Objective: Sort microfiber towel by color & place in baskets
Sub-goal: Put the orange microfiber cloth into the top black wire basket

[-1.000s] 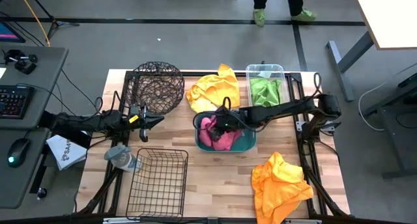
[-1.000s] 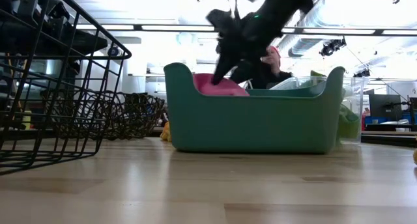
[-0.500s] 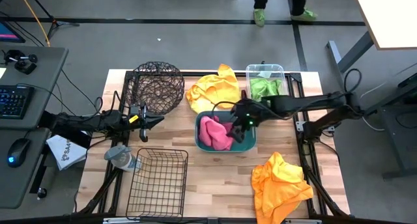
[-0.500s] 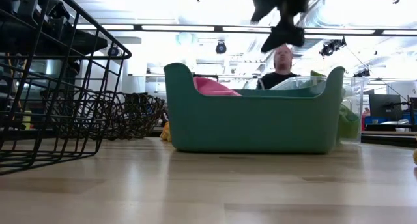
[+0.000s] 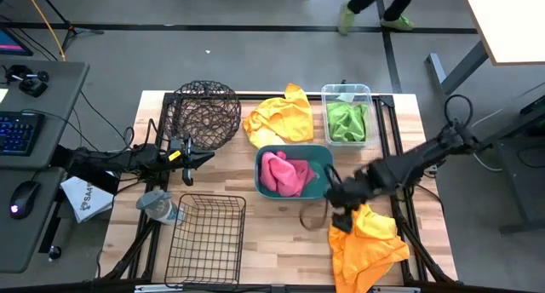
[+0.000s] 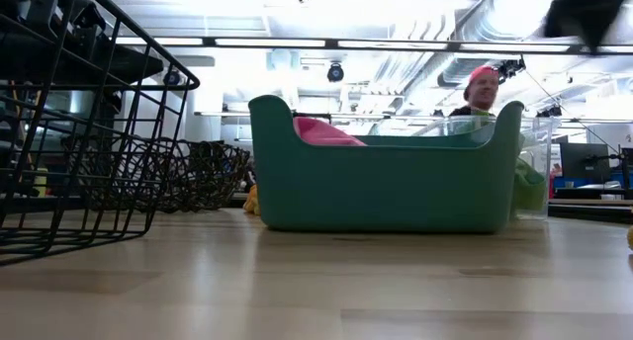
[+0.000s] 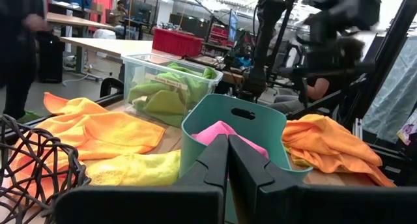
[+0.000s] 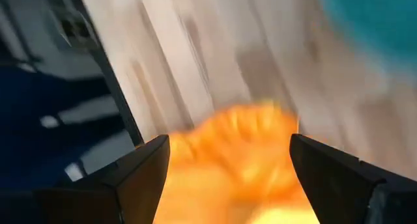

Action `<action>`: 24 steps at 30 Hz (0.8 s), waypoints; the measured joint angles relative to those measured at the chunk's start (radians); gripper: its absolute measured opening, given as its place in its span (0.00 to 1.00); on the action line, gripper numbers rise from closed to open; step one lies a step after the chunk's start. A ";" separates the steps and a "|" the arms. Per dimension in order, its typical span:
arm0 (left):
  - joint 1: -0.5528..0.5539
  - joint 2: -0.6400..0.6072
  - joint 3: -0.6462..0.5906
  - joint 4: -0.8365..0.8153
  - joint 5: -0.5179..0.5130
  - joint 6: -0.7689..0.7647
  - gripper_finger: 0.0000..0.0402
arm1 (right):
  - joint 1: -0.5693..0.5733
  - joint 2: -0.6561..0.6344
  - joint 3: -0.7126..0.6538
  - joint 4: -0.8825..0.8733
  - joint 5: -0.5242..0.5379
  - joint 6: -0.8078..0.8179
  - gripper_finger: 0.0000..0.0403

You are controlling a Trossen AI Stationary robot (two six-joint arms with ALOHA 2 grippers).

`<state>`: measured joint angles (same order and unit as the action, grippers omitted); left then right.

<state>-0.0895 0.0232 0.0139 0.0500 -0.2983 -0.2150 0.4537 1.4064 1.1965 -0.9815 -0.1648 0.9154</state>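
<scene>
A white bag [image 5: 83, 198] just off the bench's left edge bears dark letters, seemingly "SAAT"; only partly legible; no other text can be read.

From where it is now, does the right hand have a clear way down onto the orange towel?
Probably yes. The right hand is open above the orange towel's far edge, the towel lies uncovered on the table, and the teal tub sits beside the path.

Pink towel [image 5: 285, 174] in teal tub [image 5: 322, 156], green towel [image 5: 347, 121] in clear bin [image 5: 346, 90], yellow towel [image 5: 278, 117] and orange towel [image 5: 366, 244] crumpled on table, round wire basket [image 5: 204, 112], rectangular wire basket [image 5: 204, 238].
</scene>
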 joint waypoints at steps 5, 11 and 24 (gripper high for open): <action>0.000 0.000 0.000 0.000 0.000 0.000 0.00 | 0.189 0.055 0.000 -0.148 0.004 0.260 0.77; 0.000 0.000 0.000 0.000 0.000 0.000 0.00 | 0.352 0.147 0.000 -0.261 0.013 0.464 0.77; 0.000 0.000 0.000 0.000 0.000 0.000 0.00 | 0.425 0.251 0.050 -0.330 0.121 0.403 0.21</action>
<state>-0.0898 0.0231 0.0139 0.0499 -0.2983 -0.2153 0.8791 1.6573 1.2465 -1.3118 -0.0440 1.3185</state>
